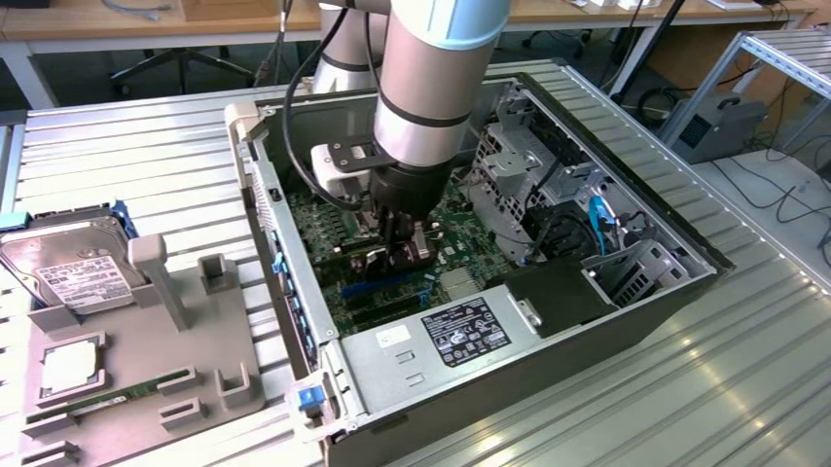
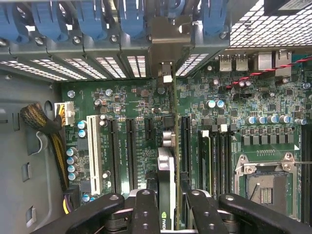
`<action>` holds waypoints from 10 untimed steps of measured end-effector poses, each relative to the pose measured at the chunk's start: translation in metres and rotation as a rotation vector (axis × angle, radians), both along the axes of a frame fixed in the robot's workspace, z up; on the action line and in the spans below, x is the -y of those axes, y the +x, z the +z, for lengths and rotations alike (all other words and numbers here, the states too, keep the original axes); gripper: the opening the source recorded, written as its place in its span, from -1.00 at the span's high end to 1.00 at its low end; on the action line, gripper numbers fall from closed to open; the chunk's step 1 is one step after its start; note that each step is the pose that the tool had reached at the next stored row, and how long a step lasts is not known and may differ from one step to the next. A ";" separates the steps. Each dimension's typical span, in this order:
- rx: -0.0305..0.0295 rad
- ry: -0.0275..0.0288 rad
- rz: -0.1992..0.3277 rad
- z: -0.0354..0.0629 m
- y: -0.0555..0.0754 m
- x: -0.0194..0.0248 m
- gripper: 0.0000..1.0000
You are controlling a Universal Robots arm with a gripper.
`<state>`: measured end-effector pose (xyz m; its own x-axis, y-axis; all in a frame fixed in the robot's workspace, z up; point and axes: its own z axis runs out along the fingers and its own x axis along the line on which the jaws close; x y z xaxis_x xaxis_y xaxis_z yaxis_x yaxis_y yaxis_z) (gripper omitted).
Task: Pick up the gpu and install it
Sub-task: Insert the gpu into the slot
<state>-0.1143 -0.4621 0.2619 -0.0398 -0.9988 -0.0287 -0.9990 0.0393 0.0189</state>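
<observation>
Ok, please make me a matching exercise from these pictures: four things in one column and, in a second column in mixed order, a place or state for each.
Things
1. gpu
2. hard drive
3. long white slot
4. processor socket

Places or states
A. outside the computer case, at the exterior view's left
B. framed in silver metal on the motherboard
C. held edge-on by the gripper
D. empty, close to the yellow-and-black cable bundle

Pairs: 1-C, 2-A, 3-D, 4-B
</observation>
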 end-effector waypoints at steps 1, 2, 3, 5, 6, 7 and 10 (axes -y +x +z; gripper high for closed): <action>0.0000 0.0000 0.000 0.0000 0.000 0.0000 0.45; 0.0000 -0.0001 0.000 0.0001 0.000 0.0000 0.45; -0.0001 -0.0002 0.000 0.0001 0.000 0.0000 0.45; -0.0060 -0.0002 0.000 0.0001 0.001 0.0000 0.45; -0.0090 -0.0005 0.000 0.0002 0.002 0.0001 0.45; -0.0095 -0.0006 0.000 0.0002 0.002 0.0000 0.45; -0.0135 -0.0016 0.000 0.0001 0.004 0.0000 0.45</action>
